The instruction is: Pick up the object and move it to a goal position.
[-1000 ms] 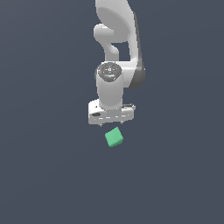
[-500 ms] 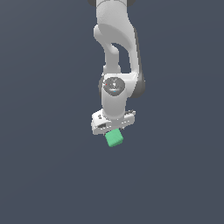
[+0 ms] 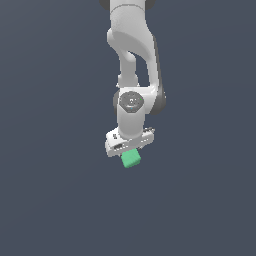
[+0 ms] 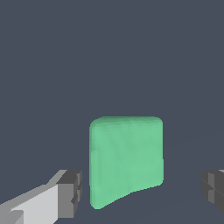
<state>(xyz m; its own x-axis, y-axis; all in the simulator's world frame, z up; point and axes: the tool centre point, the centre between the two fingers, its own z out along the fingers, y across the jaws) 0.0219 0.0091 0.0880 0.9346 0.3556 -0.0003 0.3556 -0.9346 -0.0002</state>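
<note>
The green cube [image 3: 131, 159] lies on the dark tabletop [image 3: 50, 200], directly below the white arm [image 3: 132, 60]. The pincer [image 3: 129, 150] hangs just over the cube, and in the exterior view its body hides the cube's upper part.

In the wrist view the cube [image 4: 126, 159] sits between the two dark fingertips [image 4: 70, 193]. A clear gap shows on each side of it, so the pincer is wide and holds nothing. The gap on one side looks smaller than on the other, so I judge that the cube is a little off the middle.

The step in hand seems to be the last part of the descent before the grasp. To do it well, the pincer should be centred on the cube first, so that both pads meet its flat faces at the same time and do not push it sideways. It should come low enough that the pads take the middle of the faces, not the rounded upper edges. Only then close, gently, and lift straight up. No goal mark is visible in either view.
</note>
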